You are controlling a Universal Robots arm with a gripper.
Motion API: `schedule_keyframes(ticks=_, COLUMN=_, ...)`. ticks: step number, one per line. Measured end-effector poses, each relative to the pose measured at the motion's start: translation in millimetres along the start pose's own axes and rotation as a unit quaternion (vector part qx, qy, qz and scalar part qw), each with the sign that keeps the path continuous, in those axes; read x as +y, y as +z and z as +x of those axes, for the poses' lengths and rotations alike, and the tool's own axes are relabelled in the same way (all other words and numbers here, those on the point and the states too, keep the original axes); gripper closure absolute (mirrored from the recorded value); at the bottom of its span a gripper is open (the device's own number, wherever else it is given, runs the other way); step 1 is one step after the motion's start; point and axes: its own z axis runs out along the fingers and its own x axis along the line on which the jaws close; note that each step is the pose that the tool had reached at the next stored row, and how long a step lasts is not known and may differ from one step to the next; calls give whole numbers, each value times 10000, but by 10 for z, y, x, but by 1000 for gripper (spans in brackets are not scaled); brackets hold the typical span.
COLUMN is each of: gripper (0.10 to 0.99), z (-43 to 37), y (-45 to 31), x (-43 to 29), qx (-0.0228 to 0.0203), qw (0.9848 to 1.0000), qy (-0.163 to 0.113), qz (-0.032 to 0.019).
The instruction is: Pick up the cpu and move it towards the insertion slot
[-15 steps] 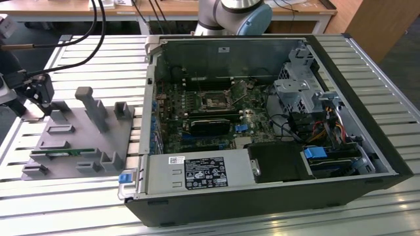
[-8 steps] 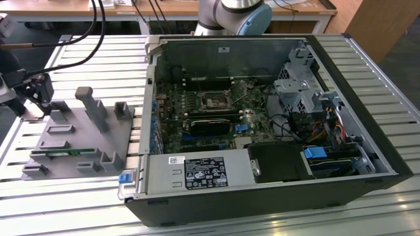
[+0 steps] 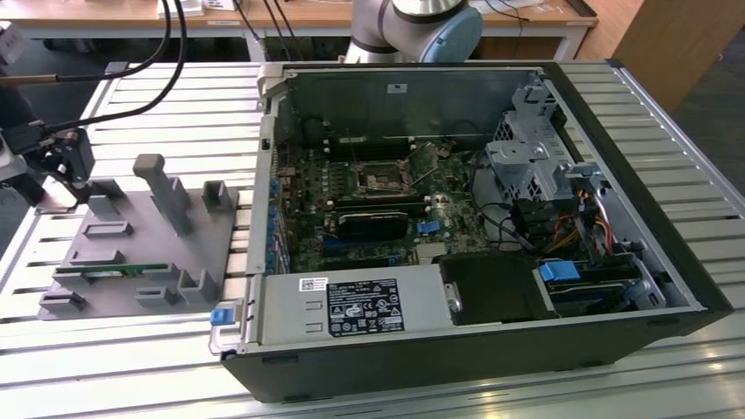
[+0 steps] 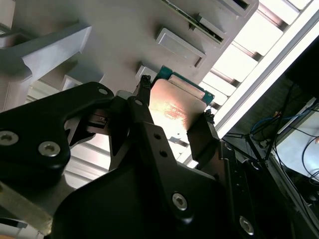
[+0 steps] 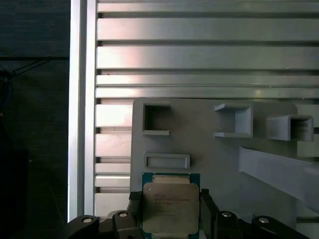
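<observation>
In both wrist views the cpu [image 5: 171,208] [image 4: 175,105], a small square chip with a silvery top and green rim, sits between my gripper's [image 5: 169,211] [image 4: 174,107] two black fingers, which press its opposite edges. It hangs just over a corner of the grey holder [image 5: 199,134] [image 3: 140,236]. In the exterior view my gripper [image 3: 70,175] is at the holder's far corner on the exterior view's left. The insertion slot [image 3: 382,181], a metal-framed square socket with a dark centre, lies on the motherboard inside the open computer case [image 3: 652,218], well off to the exterior view's right.
The holder carries upright posts [image 3: 163,188] and a green memory stick [image 3: 99,272]. A long black card [image 3: 375,223] lies just in front of the socket. Black cables [image 3: 152,78] hang at the back left. The case's side wall [image 3: 270,157] stands between holder and motherboard on the slatted table [image 3: 140,358].
</observation>
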Motion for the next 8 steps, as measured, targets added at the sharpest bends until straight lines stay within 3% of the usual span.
schedule_keyframes(ticks=8, gripper=541, z=0, y=-40, x=2, qx=0, qw=10000, qy=0, qz=0)
